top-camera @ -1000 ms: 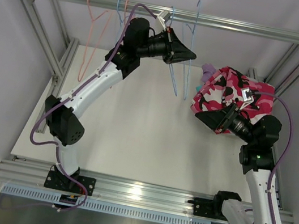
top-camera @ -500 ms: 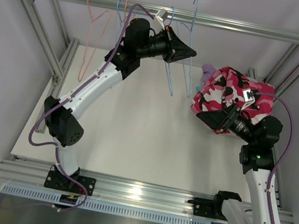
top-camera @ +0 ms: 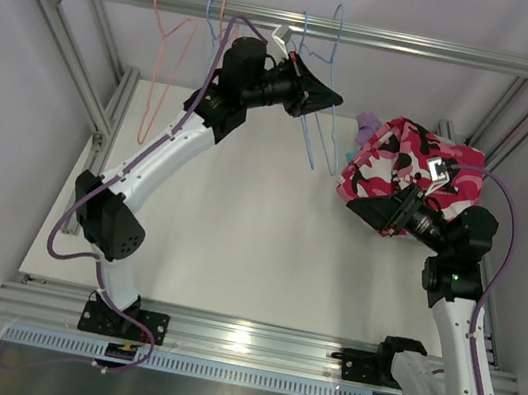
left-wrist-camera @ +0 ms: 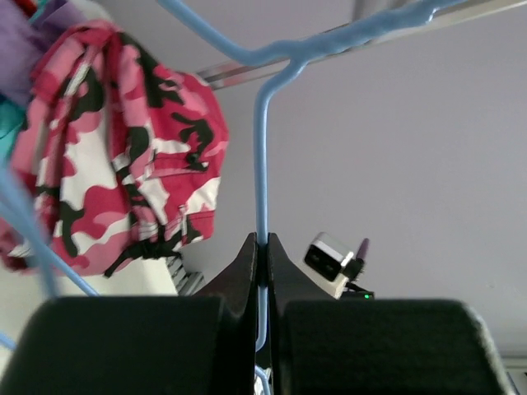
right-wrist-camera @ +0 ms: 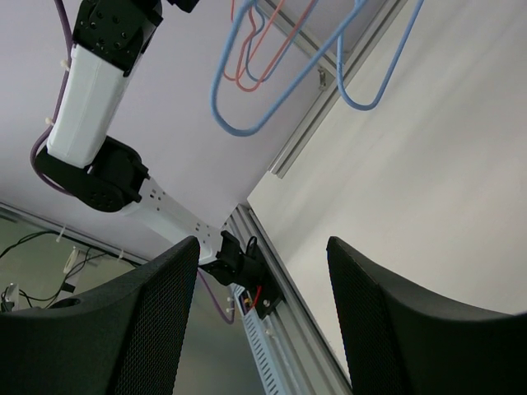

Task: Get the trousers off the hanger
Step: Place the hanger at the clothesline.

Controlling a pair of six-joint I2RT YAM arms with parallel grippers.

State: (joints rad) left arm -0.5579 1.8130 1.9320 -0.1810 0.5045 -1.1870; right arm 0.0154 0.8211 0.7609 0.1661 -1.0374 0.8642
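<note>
My left gripper [top-camera: 336,96] is shut on the wire of a bare blue hanger [top-camera: 325,117], high up just below the rail [top-camera: 421,46]. In the left wrist view the jaws [left-wrist-camera: 262,239] pinch the hanger's straight wire [left-wrist-camera: 262,164]. The pink camouflage trousers [top-camera: 407,159] lie on top of a heap at the back right, with lilac cloth [top-camera: 367,123] and teal cloth [top-camera: 350,157] showing at its left edge. The heap also shows in the left wrist view [left-wrist-camera: 123,156]. My right gripper [top-camera: 357,205] is open and empty, just in front of the heap [right-wrist-camera: 263,244].
A pink hanger [top-camera: 167,50] and a blue hanger [top-camera: 211,29] hang bare on the rail's left part. Another blue hanger [top-camera: 302,123] hangs beside the held one. Frame posts stand at both sides of the white table [top-camera: 239,224].
The held blue hanger and my left gripper have shifted a little to the left, and the hook has dropped slightly. The right arm has barely moved.
</note>
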